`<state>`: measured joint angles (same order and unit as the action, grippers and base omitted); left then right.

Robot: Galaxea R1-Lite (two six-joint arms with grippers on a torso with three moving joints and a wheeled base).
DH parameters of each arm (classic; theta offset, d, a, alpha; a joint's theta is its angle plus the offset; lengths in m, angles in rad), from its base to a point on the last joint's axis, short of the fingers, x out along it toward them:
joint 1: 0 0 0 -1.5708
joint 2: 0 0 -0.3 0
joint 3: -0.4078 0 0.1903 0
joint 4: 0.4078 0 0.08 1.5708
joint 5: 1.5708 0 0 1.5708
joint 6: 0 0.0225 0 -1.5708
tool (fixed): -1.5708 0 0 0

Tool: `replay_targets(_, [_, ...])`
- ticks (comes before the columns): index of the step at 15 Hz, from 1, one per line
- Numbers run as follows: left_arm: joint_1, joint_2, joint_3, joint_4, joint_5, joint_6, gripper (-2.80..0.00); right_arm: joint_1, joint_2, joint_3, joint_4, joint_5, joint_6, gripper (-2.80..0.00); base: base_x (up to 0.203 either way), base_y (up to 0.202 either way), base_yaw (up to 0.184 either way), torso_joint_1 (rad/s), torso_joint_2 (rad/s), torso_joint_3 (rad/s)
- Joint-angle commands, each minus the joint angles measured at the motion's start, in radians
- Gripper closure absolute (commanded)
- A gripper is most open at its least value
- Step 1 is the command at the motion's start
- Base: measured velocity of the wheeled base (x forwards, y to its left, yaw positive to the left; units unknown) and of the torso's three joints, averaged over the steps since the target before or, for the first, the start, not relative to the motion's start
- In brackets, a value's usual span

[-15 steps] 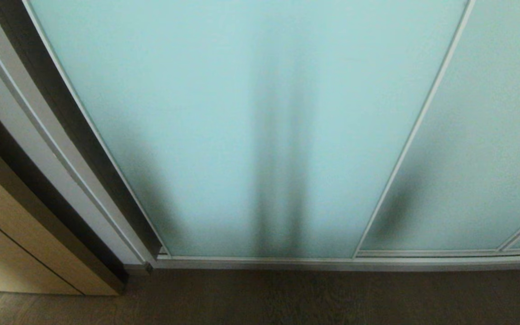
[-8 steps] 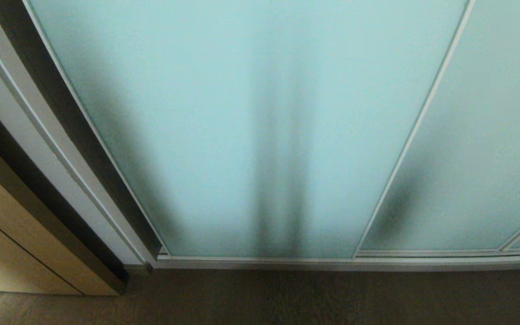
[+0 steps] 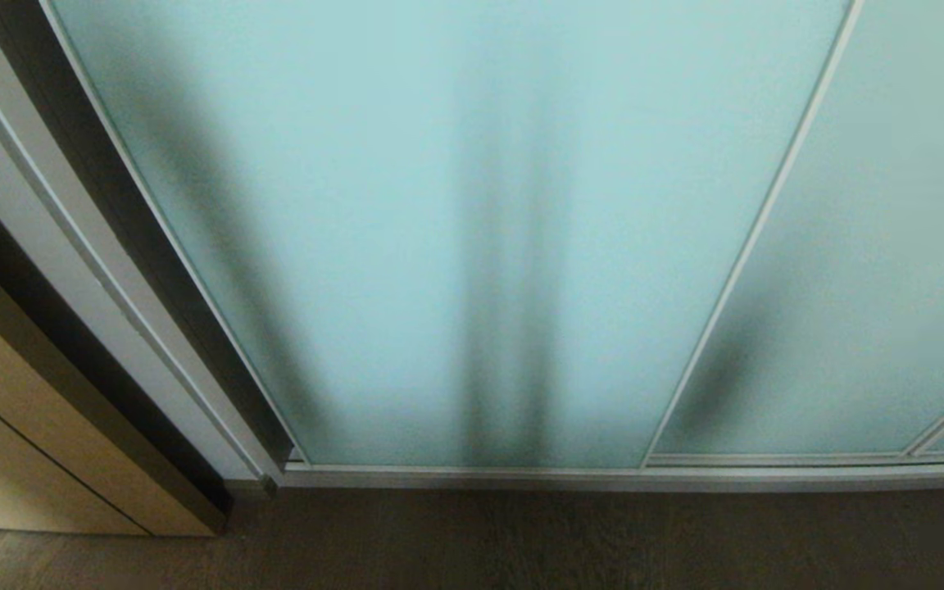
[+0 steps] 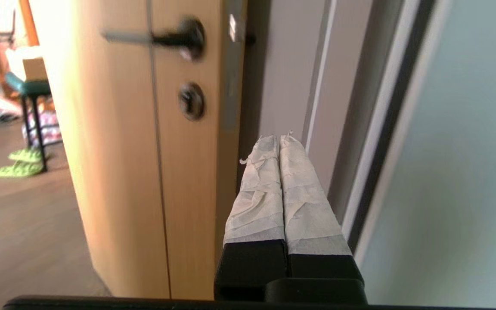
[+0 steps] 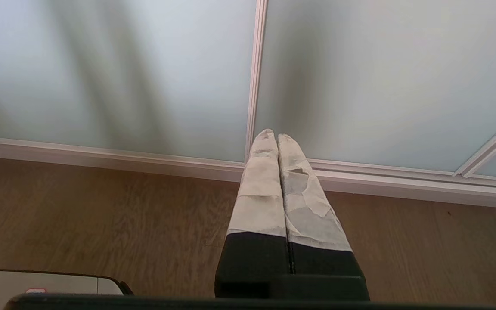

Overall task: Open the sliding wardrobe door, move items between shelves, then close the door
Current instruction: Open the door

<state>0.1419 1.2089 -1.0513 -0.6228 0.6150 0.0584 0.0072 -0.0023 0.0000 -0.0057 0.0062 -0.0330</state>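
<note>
Sliding wardrobe door (image 3: pixel 456 229), its frosted pale aqua glass in a slim white-silver frame, stands shut and fills most of the head view, with its lower rail resting on the bottom track (image 3: pixel 603 477). Nearest the robot, in front of that door, lies the dark wood floor (image 3: pixel 570 541). Neither arm shows in the head view.

The right gripper (image 5: pixel 272 134) points nearly level toward the frosted glass just above the door's bottom rail, its two tape-wrapped fingers (image 5: pixel 261 189) pressed together and holding nothing. Its tip lines up with the thin vertical frame strip (image 5: pixel 254 77) that divides the door from the neighbouring frosted panel (image 3: pixel 890 246). A corner of the robot's pale base (image 5: pixel 45 284) shows on the floor beside it.

The left gripper (image 4: pixel 279 138) is raised beside the door's left edge, its taped fingers (image 4: pixel 304 193) likewise pressed together and empty. It points at the grey jamb (image 4: pixel 282 86) that runs alongside the door frame, not touching it as far as can be seen. Beyond the jamb, away from the wardrobe door, stands a tan wood-grain door (image 4: pixel 114 142) with a dark lever handle (image 4: pixel 175 38) and a round black lock (image 4: pixel 191 101) below it. Farther off past that wooden door, a stool (image 4: pixel 32 107) and a pair of green slippers (image 4: pixel 20 162) sit on the floor of another room.

Soft dark shadows fall across the frosted glass; nothing behind it can be made out.
</note>
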Motion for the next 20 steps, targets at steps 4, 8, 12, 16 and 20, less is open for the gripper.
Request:
replay_targets(4, [0.074,0.307,-0.159,-0.058,-0.045,-0.018,0.00,0.000,-0.001,0.000,0.000,0.001,-0.001,0.00,0.000,0.000,0.000,0.000,0.00,0.000])
replay_targets(8, [0.094,0.445,-0.267,-0.068,-0.163,-0.023,0.00,0.000,-0.001,0.000,0.000,0.000,-0.001,0.00,0.000,0.000,0.000,0.000,0.00,0.000])
replay_targets(12, [0.112,0.554,-0.389,-0.081,-0.268,-0.022,0.00,0.000,-0.001,0.000,0.000,0.000,-0.001,0.00,0.000,0.000,0.000,0.000,0.00,0.000])
replay_targets(16, [0.154,0.666,-0.564,-0.071,-0.309,-0.020,0.00,0.000,-0.001,0.000,0.000,0.000,-0.001,0.00,0.000,0.000,0.000,0.000,0.00,0.000])
replay_targets(20, [0.184,0.749,-0.653,-0.055,-0.367,-0.019,0.00,0.000,-0.001,0.000,0.000,0.000,-0.001,0.00,0.000,0.000,0.000,0.000,0.00,0.000])
